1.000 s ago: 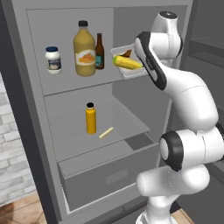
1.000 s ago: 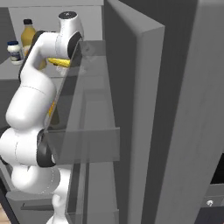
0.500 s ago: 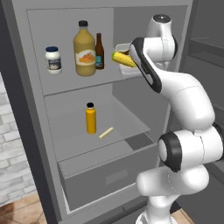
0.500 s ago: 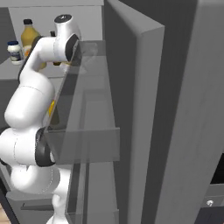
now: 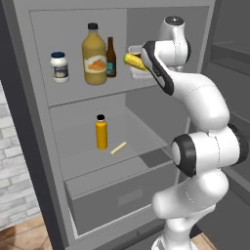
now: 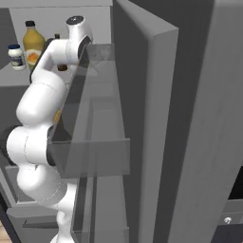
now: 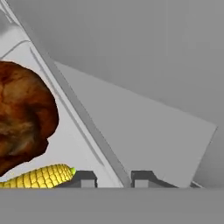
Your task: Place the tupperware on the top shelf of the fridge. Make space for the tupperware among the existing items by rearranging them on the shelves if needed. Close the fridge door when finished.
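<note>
At the right end of the top shelf (image 5: 93,93) of the fridge (image 5: 29,146): the tupperware (image 5: 135,62), held up at shelf height beside the arm's wrist, corn cob end facing out toward the left base camera. Whether the tub rests on the board or hangs just above it cannot be told.

Left base view: white jar (image 5: 59,67) at shelf left, orange juice bottle (image 5: 94,55) mid-shelf, slim brown bottle (image 5: 111,58) just beside it on the right. Tub sits right of the brown bottle, apart from it. Lower shelf carries a small orange bottle (image 5: 101,132) and a pale stick (image 5: 118,147). Drawer (image 5: 117,195) below.

Right base view: fridge door (image 6: 156,118) stands open, its bins blocking much of the interior; jar (image 6: 17,57) and juice bottle (image 6: 34,43) show past the arm at upper left.

Hand view: hand (image 7: 113,178) pinched on the tub's rim, one fingertip (image 7: 83,178) inside the wall by the corn cob (image 7: 37,176), the other outside. Brown meat (image 7: 22,118) fills the left. The grip on the rim shows here; both base views hide it behind the wrist.
</note>
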### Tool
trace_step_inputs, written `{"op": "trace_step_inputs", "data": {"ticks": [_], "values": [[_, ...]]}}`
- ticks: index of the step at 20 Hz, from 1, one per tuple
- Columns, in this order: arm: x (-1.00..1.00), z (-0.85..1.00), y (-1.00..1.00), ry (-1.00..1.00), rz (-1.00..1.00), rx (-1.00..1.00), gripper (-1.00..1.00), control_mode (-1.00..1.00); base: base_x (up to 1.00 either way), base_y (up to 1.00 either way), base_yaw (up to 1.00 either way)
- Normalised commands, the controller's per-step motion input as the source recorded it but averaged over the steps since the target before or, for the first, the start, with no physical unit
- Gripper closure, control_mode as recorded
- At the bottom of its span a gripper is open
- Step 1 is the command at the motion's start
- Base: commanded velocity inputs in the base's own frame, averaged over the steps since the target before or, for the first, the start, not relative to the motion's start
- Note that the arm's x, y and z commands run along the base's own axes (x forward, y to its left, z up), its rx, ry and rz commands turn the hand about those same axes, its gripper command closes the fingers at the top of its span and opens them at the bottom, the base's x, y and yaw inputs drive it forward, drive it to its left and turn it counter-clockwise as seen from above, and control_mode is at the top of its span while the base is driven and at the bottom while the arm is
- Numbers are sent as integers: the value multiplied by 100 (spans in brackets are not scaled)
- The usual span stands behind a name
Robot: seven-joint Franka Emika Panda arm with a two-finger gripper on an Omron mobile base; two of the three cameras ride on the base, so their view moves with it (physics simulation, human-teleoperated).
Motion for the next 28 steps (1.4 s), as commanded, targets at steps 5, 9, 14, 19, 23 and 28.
{"op": "trace_step_inputs", "data": {"ticks": [5, 9, 14, 19, 23, 28], "values": [[-6, 0, 0, -19, 0, 0, -100, -100, 0, 0, 0], [-77, 0, 13, -28, 0, 0, -100, -100, 0, 0, 0], [-100, -7, 46, -35, 0, 0, -100, -100, 0, 0, 0], [-100, -8, 68, -16, 3, 0, -100, -100, 0, 0, 0], [-100, -2, 70, 0, 7, 0, -100, -100, 0, 0, 0], [-100, 16, 41, 5, 10, 0, -100, -100, 0, 0, 0]]}}
